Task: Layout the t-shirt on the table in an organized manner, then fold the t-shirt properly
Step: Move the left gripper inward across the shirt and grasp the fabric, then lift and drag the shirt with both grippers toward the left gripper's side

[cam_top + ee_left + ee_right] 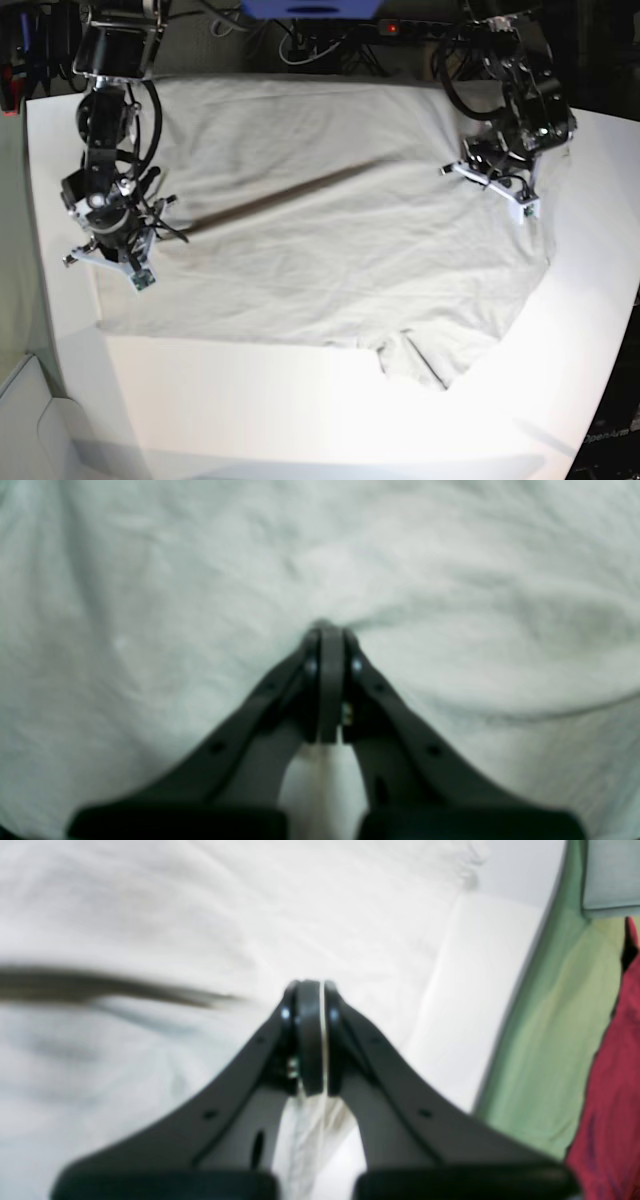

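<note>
L wrist: left gripper (330, 630) clamped on a pinch of t-shirt (450, 580).
R wrist: right gripper (310, 987) likewise clenched on cloth, table (480, 990) edge to its right.
Base: shirt spread on the far half of the table, a sleeve bunched near-right. Uneven pull could skew it or slip a pinch.

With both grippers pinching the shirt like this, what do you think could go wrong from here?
1. The left gripper and right gripper are shut on the t-shirt with only a thin bit of cloth between the jaws, so either could slip off when pulled.
2. A long ridge runs across the t-shirt between the arms; uneven pulling may deepen it.
3. The sleeve near the table front lies crumpled and may get folded in crooked.
</note>
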